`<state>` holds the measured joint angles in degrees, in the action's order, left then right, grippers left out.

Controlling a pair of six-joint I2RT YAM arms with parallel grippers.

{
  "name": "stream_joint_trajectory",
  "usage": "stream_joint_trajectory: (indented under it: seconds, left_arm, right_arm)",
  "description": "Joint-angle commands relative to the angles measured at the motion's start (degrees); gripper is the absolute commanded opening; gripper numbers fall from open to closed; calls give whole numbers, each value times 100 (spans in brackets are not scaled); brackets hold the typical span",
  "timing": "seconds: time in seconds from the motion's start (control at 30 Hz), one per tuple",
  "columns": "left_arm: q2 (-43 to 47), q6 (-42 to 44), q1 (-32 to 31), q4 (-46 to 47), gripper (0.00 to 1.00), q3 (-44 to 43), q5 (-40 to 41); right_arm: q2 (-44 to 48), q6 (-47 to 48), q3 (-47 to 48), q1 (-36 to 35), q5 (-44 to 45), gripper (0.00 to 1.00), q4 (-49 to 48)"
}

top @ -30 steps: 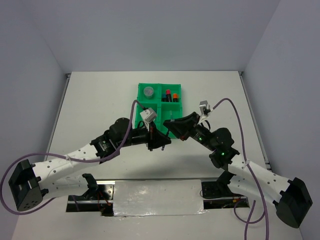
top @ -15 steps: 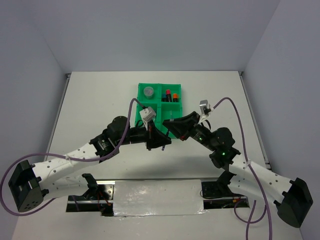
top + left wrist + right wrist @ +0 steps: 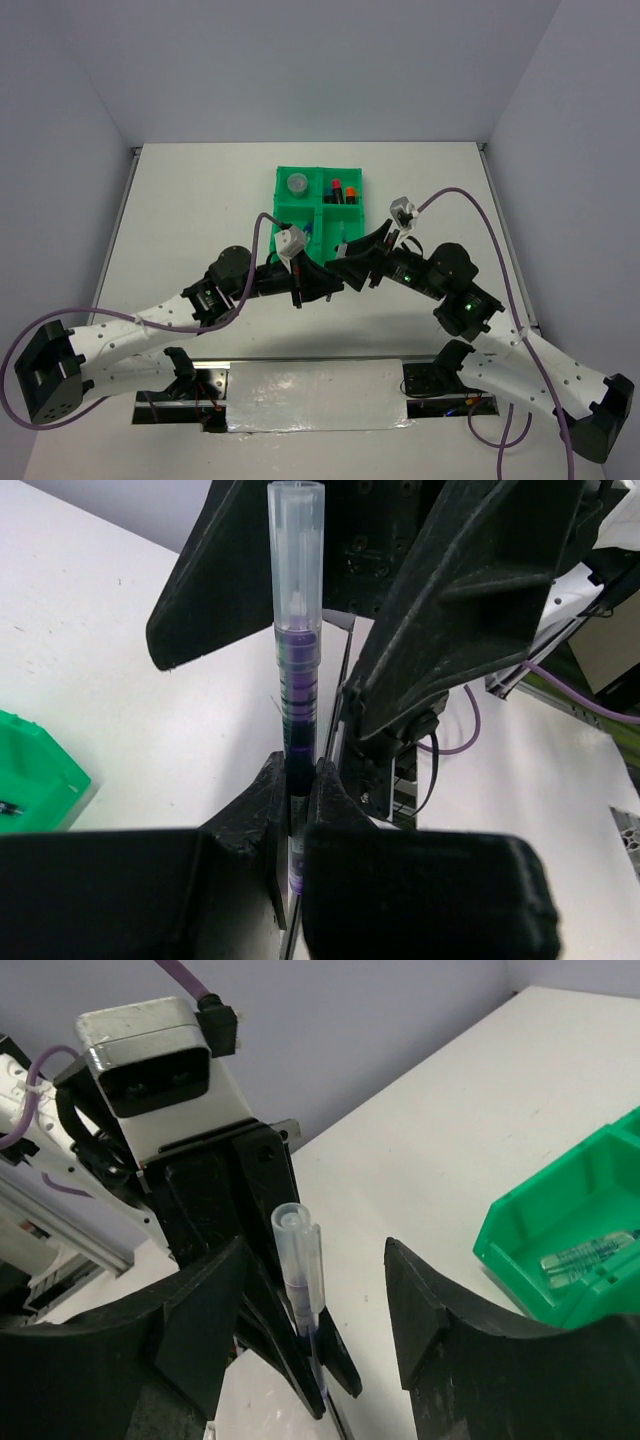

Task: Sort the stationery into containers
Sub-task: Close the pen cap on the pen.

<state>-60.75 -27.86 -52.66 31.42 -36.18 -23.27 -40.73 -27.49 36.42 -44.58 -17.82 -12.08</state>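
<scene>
A thin pen with a clear cap and blue-violet ink stands upright, pinched low on its barrel by my shut left gripper. The same pen rises between the fingers of my right gripper, which is open and flanks it without touching. Both grippers meet just in front of the green four-compartment tray, left gripper and right gripper. The tray holds a round grey disc, red-capped markers and a clear item.
The tray's near corner shows at the left of the left wrist view. A silvery plate lies between the arm bases at the near edge. Purple cables loop over both arms. White walls bound the table.
My right gripper's fingers have spread apart around the pen. The left gripper stays shut on it. Both grippers have shifted slightly toward the near edge.
</scene>
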Motion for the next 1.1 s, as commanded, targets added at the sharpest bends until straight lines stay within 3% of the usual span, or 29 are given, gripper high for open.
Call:
stream_joint_trajectory:
  seconds: [0.0, 0.07, 0.23, 0.7, 0.97, 1.07]
  left_arm:
    - [107, 307, -69, 365, 0, -38, 42]
    - [116, 316, -68, 339, 0, 14, 85]
    - [134, 246, -77, 417, 0, 94, -28]
    - [125, 166, -227, 760, 0, 33, -503]
    - [37, 140, -227, 760, 0, -3, -477]
    - [19, 114, -235, 761, 0, -11, -460]
  right_arm:
    - [162, 147, 365, 45, -98, 68, 285]
    - [240, 129, 392, 72, -151, 75, 259]
    - [381, 129, 558, 168, -484, 79, 232]
    - [-365, 68, 673, 538, -1425, 77, -233]
    - [-330, 33, 620, 538, -1557, 46, -374]
    - [-321, 24, 585, 529, -1557, 22, -410]
